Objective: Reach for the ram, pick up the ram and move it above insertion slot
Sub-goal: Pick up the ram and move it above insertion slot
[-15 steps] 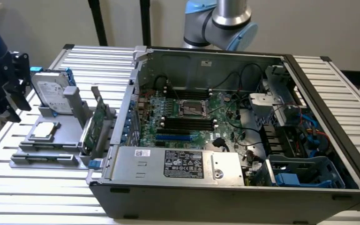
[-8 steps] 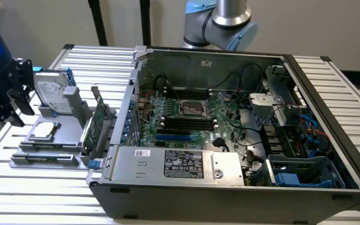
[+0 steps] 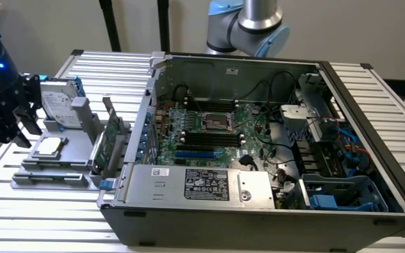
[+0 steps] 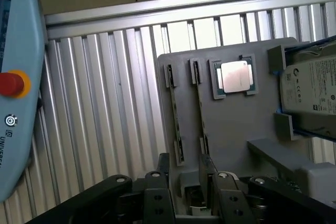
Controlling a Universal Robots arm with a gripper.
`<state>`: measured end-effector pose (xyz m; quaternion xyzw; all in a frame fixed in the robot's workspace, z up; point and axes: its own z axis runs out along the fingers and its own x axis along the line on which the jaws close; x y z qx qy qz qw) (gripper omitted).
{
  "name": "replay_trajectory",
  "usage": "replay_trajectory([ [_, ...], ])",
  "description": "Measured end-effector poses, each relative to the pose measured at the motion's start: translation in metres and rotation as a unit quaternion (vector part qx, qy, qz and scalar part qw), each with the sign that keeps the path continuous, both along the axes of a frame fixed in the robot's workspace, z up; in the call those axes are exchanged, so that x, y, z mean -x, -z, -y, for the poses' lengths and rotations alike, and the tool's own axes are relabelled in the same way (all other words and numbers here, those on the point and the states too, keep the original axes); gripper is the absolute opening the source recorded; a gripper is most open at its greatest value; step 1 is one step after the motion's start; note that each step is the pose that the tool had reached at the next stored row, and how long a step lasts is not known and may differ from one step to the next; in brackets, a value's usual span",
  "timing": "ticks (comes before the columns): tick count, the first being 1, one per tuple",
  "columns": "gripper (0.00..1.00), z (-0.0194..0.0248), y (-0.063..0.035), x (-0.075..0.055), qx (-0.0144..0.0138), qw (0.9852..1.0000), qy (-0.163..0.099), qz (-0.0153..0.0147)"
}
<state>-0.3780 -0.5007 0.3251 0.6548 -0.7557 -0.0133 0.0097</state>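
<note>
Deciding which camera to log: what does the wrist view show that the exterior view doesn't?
Wrist view: a teach pendant with a red button. Exterior view: the open computer case, its motherboard and power supply, plus the arm's joint above. Both: the gray holder carrying the ram, a processor and a hard drive, with the open end effector beside it.

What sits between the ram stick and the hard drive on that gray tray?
A square silver chip lies flat on the gray tray between the ram and the hard drive, as the wrist view shows.
</note>
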Motion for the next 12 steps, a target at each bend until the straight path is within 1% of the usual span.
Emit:
replay_trajectory([
  [3, 0.36, 0.0, 0.0054, 0.003, 0.0, 1.0, -0.006, 0.0],
  [7, 0.36, 0.0, 0.0127, 0.008, 0.0, 0.9997, -0.022, 0.0],
  [12, 0.36, 0.0, 0.0219, 0.011, 0.0, 0.9988, -0.049, 0.0],
])
